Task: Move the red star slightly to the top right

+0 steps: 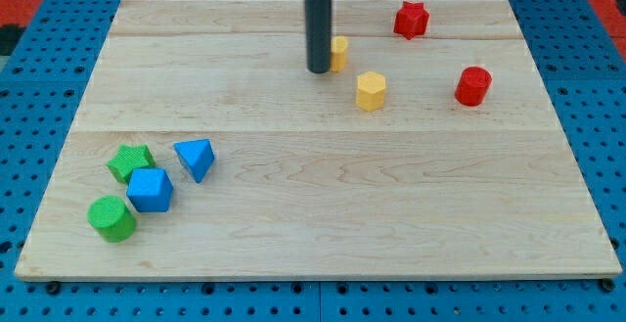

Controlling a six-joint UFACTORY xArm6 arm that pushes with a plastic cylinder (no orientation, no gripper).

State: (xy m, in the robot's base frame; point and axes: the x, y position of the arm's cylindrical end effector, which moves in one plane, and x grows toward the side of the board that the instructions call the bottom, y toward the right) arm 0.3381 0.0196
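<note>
Standing upright near the view's top centre, the dark rod comes down from a white collar at the frame edge; my tip (319,69) rests on the pale wooden bench (313,224). No gripper on this arm, so nothing is clenched or released; the rod holds nothing.

Small yellow block (339,54), shape unclear because the rod partly hides it, sits just beside my tip on the view's right, touching or nearly so; cannot tell which.

Yellow hexagonal plastic block (371,91) lies a little below and to the right of my tip, apart from it.

Red star-shaped plastic block (412,19), the task's thing, sits near the bench's top edge, right of centre, well apart from my tip and up to its right. Nothing touches it.

Red cylinder block (472,86) stands further right and lower, apart from the star.

Cluster at the view's lower left, well away from the rod: green star-like block (130,161), blue angular block (150,189) touching or just beside it, green cylinder (111,218) just below those, and blue triangular block (196,158) just to the right of the group.

Blue perforated board (39,87) surrounds the bench.
</note>
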